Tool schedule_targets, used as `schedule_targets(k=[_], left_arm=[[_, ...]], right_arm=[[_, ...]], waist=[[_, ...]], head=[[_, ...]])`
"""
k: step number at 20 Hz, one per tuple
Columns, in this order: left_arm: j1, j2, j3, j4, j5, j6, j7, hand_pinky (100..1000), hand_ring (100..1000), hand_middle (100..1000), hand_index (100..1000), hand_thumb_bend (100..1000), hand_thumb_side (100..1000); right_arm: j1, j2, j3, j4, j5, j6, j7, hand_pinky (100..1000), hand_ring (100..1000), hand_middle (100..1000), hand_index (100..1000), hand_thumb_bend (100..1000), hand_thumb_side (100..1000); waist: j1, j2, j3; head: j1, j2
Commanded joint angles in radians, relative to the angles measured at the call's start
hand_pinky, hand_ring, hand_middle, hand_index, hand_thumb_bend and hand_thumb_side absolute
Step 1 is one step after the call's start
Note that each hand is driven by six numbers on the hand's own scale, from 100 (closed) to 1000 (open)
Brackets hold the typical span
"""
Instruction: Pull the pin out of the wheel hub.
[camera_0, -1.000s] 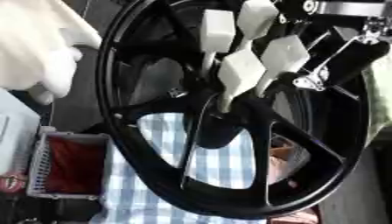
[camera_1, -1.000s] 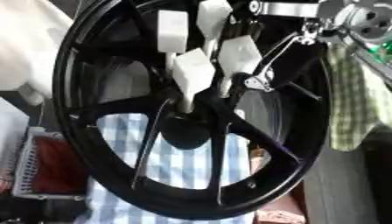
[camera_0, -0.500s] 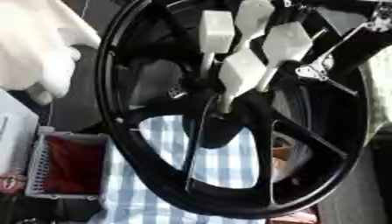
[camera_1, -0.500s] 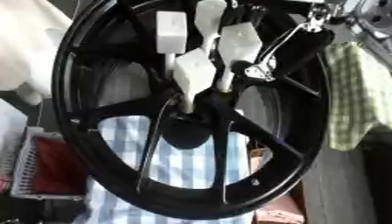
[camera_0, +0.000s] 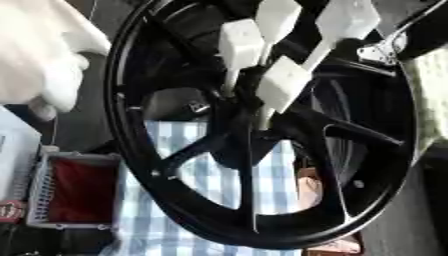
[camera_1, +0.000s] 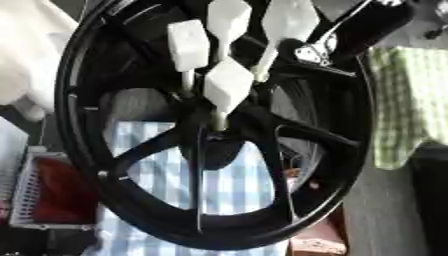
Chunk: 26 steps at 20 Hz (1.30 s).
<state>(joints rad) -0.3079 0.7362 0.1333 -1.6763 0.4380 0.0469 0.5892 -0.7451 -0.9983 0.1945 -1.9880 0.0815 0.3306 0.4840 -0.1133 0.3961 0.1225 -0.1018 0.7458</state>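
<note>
Wheel hub (camera_0: 254, 145): black, semi-gloss, smooth, reads as painted metal or hard plastic. White pin heads: matt, plastic-looking. Silver bracket (camera_0: 378, 51) on arm: bare shiny metal. Underneath, blue-white checked cloth (camera_0: 210, 180), woven, matt. Green checked cloth (camera_1: 407, 100) at right, same texture. White mesh basket (camera_0: 39, 190), red matt lining. White fabric-like mass (camera_0: 39, 55) upper left, soft, matt.

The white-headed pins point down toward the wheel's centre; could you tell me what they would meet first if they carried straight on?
Most likely the hub of the wheel. Four pins have their white heads close over it, though depth is unclear.
</note>
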Motion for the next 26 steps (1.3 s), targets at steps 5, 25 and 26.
schedule_targets(k=[5, 25, 26], left_arm=[[0.006, 0.028, 0.02, -0.02, -0.001, -0.004, 0.007, 736, 844, 846, 813, 657, 721], [0.022, 0.031, 0.03, -0.023, 0.002, -0.01, 0.019, 733, 844, 848, 813, 654, 716], [0.022, 0.031, 0.029, -0.023, 0.002, -0.01, 0.018, 733, 844, 848, 813, 655, 716]], right_arm=[[0.042, -0.053, -0.141, 0.014, -0.006, 0.089, -0.072, 717, 595, 439, 521, 100, 100], [0.187, -0.033, -0.336, 0.594, 0.337, 0.061, -0.207, 826, 833, 804, 785, 501, 191], [0.191, -0.03, -0.337, 0.594, 0.348, 0.045, -0.183, 844, 870, 850, 811, 526, 210]], waist=[[0.02, -0.019, -0.007], [0.058, -0.039, -0.018], [0.06, -0.04, -0.018]], head=[[0.02, -0.015], [0.056, -0.023], [0.055, -0.025]])
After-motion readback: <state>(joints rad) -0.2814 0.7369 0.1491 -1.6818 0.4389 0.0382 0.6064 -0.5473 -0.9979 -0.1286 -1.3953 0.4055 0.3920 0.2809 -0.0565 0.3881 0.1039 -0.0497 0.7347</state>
